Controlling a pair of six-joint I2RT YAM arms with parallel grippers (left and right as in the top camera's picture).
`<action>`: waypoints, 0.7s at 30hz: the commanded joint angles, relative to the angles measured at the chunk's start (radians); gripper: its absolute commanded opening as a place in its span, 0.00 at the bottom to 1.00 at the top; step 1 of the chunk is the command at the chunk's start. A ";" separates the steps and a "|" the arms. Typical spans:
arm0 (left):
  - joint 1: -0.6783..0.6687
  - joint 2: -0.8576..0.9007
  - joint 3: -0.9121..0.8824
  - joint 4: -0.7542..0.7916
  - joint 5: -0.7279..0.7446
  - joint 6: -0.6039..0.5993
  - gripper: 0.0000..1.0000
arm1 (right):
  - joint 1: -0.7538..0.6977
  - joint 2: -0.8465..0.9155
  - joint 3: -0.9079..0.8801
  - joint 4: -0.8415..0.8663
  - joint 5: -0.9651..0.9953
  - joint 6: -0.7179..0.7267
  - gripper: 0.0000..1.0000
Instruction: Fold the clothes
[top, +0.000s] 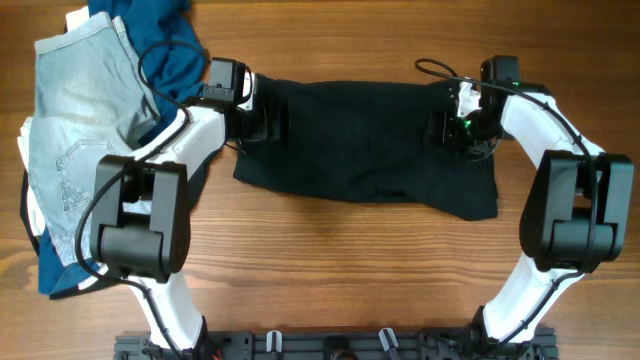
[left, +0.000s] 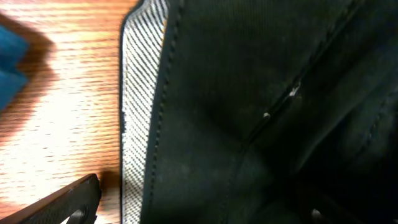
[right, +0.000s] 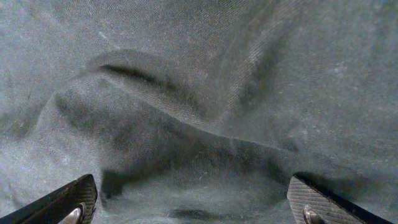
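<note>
The black shorts-like cloth (top: 365, 140) lies spread flat across the middle of the table. My left gripper (top: 262, 118) is at its left edge. In the left wrist view the jaws (left: 199, 211) are wide open and straddle the light grey waistband (left: 137, 124). One finger is over bare wood; the other is barely visible over the black cloth (left: 249, 93). My right gripper (top: 445, 130) is over the cloth's right part. Its jaws (right: 193, 208) are wide open just above a raised wrinkle in the black cloth (right: 186, 118).
Pale-blue denim jeans (top: 70, 130) lie in a heap at the far left, with a blue top (top: 170, 50) behind and under them. A blue corner shows in the left wrist view (left: 12, 74). Bare wooden table (top: 350, 270) lies in front of the cloth.
</note>
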 joint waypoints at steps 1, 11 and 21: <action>0.002 0.069 0.006 -0.001 0.081 0.017 1.00 | -0.009 0.031 -0.003 -0.010 -0.014 -0.012 1.00; 0.015 0.100 0.008 -0.014 0.187 -0.008 0.04 | -0.009 0.019 0.047 -0.047 -0.088 0.021 1.00; 0.137 -0.243 0.011 -0.259 0.187 -0.042 0.04 | -0.004 -0.156 0.113 -0.151 -0.231 -0.003 0.88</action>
